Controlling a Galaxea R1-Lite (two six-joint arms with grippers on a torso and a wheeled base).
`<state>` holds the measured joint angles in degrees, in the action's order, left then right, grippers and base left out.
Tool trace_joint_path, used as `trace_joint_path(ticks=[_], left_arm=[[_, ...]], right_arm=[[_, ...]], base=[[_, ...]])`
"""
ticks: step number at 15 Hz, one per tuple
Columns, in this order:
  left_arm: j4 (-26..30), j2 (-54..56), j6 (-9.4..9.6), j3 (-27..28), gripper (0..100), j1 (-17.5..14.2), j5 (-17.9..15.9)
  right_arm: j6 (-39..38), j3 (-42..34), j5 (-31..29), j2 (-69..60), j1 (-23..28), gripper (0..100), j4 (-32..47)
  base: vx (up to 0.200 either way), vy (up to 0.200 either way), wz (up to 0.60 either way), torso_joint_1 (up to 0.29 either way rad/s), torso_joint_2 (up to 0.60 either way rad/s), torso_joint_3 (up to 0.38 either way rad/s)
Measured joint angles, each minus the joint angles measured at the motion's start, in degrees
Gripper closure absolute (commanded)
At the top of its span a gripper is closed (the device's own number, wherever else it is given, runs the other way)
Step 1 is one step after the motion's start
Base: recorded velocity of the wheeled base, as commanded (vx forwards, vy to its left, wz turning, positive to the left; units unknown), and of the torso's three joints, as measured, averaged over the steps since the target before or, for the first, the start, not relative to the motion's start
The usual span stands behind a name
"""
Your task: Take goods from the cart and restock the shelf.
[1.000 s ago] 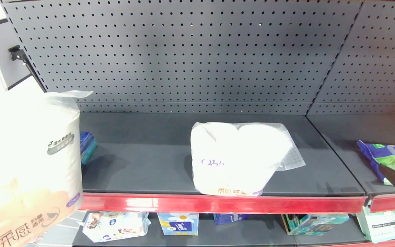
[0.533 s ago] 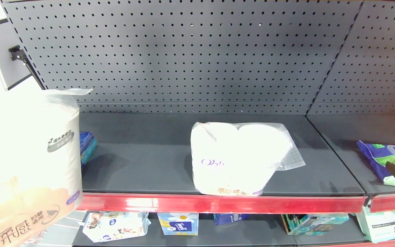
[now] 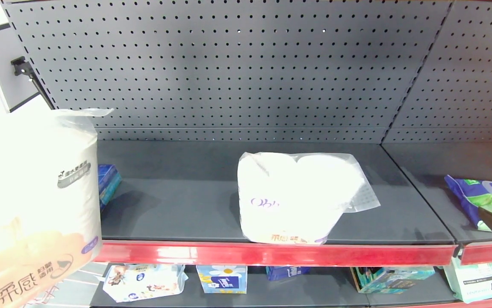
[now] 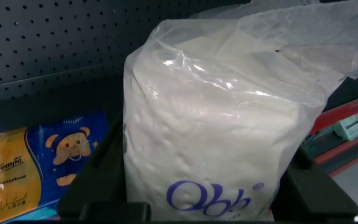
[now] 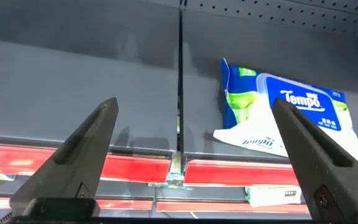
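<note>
Left gripper [image 4: 207, 186] is clamped on a white plastic-wrapped tissue-roll pack [image 3: 36, 205], held at 9 o'clock in the head view. A second white pack [image 3: 290, 199] stands mid-board on the dark grey shelf [image 3: 177, 205]. Right gripper [image 5: 194, 106], at 4 o'clock, is spread wide and empty.
</note>
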<state>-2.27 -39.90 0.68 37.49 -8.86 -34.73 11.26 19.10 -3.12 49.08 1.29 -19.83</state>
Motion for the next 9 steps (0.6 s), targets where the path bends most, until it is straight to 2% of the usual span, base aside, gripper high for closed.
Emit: trace_joint_path(ticks=[2,9], left_arm=[[0.0,0.0,-0.04,0.0,100,0.0,0.0],[0.0,-0.1,-0.06,-0.3,100,0.0,0.0]], right_arm=[[0.0,-0.2,0.1,0.0,-0.1,0,0.1],[0.1,-1.1,0.2,-0.3,-0.3,0,0.1]], base=[[0.0,0.0,0.0,0.0,0.0,0.0],[0.0,0.0,-0.6,0.0,0.0,0.005]])
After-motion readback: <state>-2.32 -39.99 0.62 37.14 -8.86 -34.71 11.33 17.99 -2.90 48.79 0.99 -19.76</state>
